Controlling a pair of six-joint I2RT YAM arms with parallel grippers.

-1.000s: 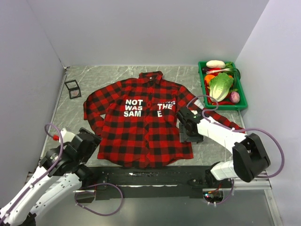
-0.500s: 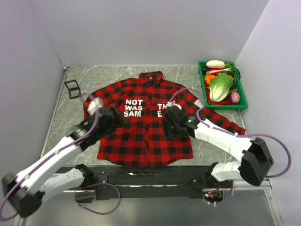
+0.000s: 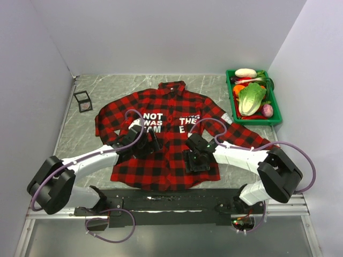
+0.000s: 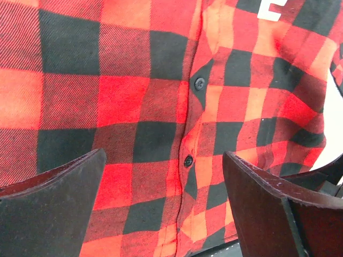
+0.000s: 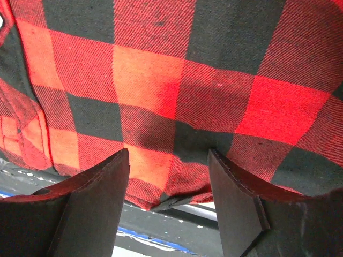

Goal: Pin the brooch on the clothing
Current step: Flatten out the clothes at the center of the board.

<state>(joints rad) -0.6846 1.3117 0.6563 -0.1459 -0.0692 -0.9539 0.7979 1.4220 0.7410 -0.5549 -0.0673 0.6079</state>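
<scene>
Both arms reach out over the lower front of the red-and-black plaid shirt [image 3: 166, 163]. It lies flat, collar away from the bases, w/ white block letters across the chest. L gripper [image 3: 152, 141] hovers just below the "SAM" lettering, left of the button placket. Its wrist cam shows the fingers [image 4: 59, 203] wide apart w/ only plaid cloth between them, nothing held, and a black button [image 4: 199, 83] on the placket just ahead. R gripper [image 3: 196, 159] is on the other side of the placket, lower down, near the hem [image 5: 161, 201]. Its fingers [image 5: 96, 198] stand apart too, nothing btwn them but fabric. The brooch: seems to show in the top view. A small mauve disc shows in the open black case at the table's left. That's the crux: direction from tool to brooch can be read, and the L arm is nearer. Judgement: pinning not started; the brooch needs picking up first, prob. w/ one gripper while the other steadies the cloth. Also readable: the placket runs near-to-far btwn the two grippers, so each arm has its own shirt panel. Veg crate [image 3: 254, 122] and open black case sit well apart from both.
</scene>
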